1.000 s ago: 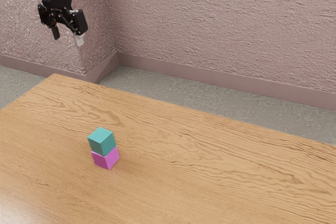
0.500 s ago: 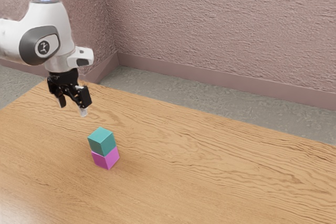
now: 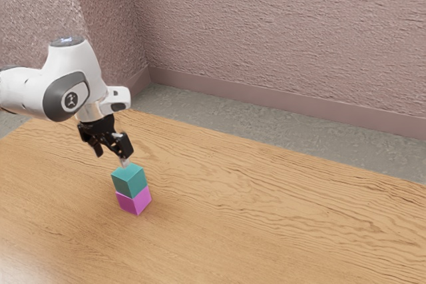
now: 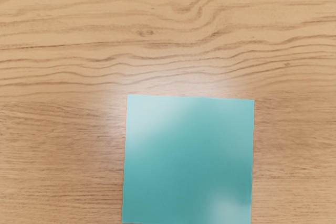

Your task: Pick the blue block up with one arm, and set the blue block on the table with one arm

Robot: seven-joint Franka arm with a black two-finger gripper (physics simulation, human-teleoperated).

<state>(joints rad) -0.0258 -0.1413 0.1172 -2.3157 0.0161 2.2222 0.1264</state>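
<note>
Tool (image 3: 112, 157) lowered nearer the blue block (image 3: 129, 181), fingers apart, magenta block (image 3: 134, 202) beneath, wood-grained table (image 3: 279, 211), rough pinkish wall (image 3: 266, 24), grey floor (image 3: 266, 123)

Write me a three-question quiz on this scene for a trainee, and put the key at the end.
1. Multiple choice: what does the teal block rest on?
A) the floor
B) the magenta block
C) the wall

2. True or false: the magenta block stands directly on the wooden table.

3. Fill in one word, open or shut: above the stack, the gripper is ____.

Key: 1 B; 2 true; 3 open.
</note>
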